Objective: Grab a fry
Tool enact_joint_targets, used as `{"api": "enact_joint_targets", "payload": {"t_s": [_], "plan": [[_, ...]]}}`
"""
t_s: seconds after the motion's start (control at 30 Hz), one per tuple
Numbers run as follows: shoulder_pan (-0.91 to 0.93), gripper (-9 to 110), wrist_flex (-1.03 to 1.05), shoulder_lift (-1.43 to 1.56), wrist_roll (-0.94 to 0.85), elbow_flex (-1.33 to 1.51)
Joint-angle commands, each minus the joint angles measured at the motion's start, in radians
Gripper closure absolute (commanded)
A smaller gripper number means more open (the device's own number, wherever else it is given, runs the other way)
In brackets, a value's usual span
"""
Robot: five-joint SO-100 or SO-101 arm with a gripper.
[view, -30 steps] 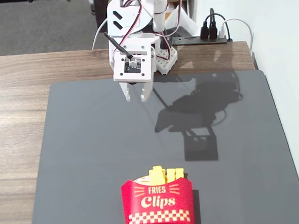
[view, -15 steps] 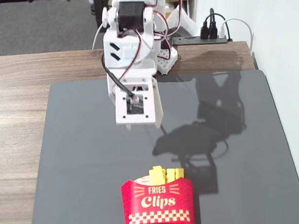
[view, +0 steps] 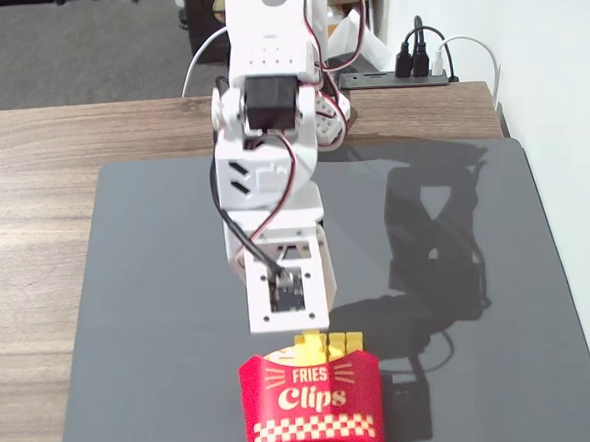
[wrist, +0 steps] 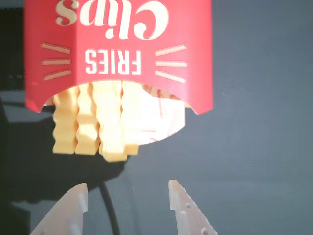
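Note:
A red "Fries Clips" carton (view: 309, 403) lies on its back near the front of the dark mat; it fills the top of the wrist view (wrist: 117, 54). Several yellow fries (view: 328, 343) stick out of its top. In the wrist view they look wavy and pale yellow (wrist: 93, 122), ends pointing toward me. My white gripper (wrist: 128, 192) is open and empty, its fingertips (wrist: 78, 193) a short way from the fry ends. In the fixed view the gripper (view: 297, 331) hangs just behind the carton's top, its jaws hidden under the wrist.
The dark grey mat (view: 159, 289) lies on a wooden table (view: 33, 197). A black power strip with plugs (view: 416, 68) sits behind the table. A cable's shadow (wrist: 110, 210) runs between the fingers in the wrist view.

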Motion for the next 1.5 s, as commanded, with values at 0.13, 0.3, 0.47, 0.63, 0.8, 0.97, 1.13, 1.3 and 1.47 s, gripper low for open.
{"api": "enact_joint_targets", "payload": {"t_s": [0.13, 0.3, 0.47, 0.63, 0.8, 0.97, 1.13, 1.3, 1.47], "plan": [[-0.026, 80, -0.046, -0.071, 0.018, -0.083], [-0.046, 80, -0.054, -0.121, 0.037, -0.118], [-0.058, 84, -0.057, -0.147, 0.052, -0.141], [-0.061, 89, -0.072, -0.161, 0.064, -0.143], [-0.067, 93, -0.08, -0.175, 0.075, -0.143], [-0.077, 99, -0.086, -0.183, 0.089, -0.143], [-0.087, 101, -0.086, -0.186, 0.101, -0.143], [-0.092, 101, -0.071, -0.15, 0.11, -0.121], [-0.097, 101, -0.071, -0.035, 0.109, 0.0]]}}
